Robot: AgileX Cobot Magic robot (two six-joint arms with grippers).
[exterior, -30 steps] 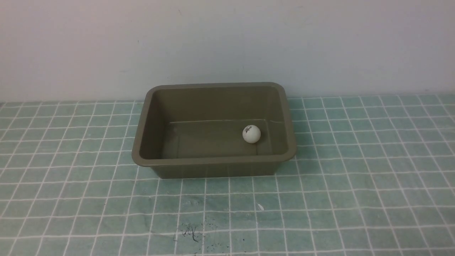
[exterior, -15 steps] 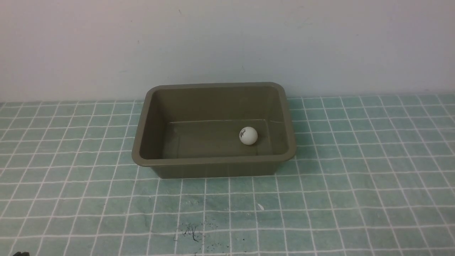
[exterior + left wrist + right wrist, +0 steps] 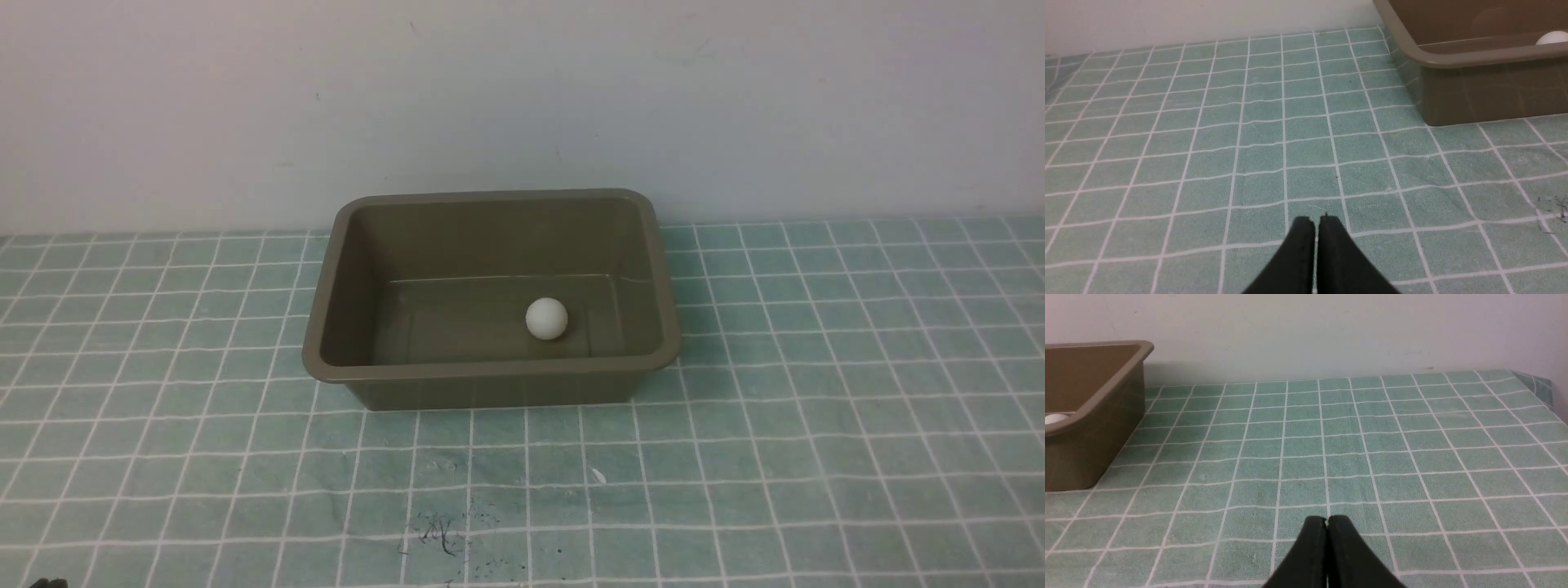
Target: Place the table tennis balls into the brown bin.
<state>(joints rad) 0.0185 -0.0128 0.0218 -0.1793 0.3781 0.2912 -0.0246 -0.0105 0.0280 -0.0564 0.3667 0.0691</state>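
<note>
While the table tennis ball (image 3: pixel 546 318) lies on the floor of the brown bin (image 3: pixel 491 371), toward its 4 o'clock corner, left gripper (image 3: pixel 1315 220) and right gripper (image 3: pixel 1327 520) hover pressed together, empty, over the checked cloth (image 3: pixel 816 425)

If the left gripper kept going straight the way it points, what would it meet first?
Probably only the checked tablecloth, then the wall; the left gripper points past the brown bin, though depth is unclear.
</note>
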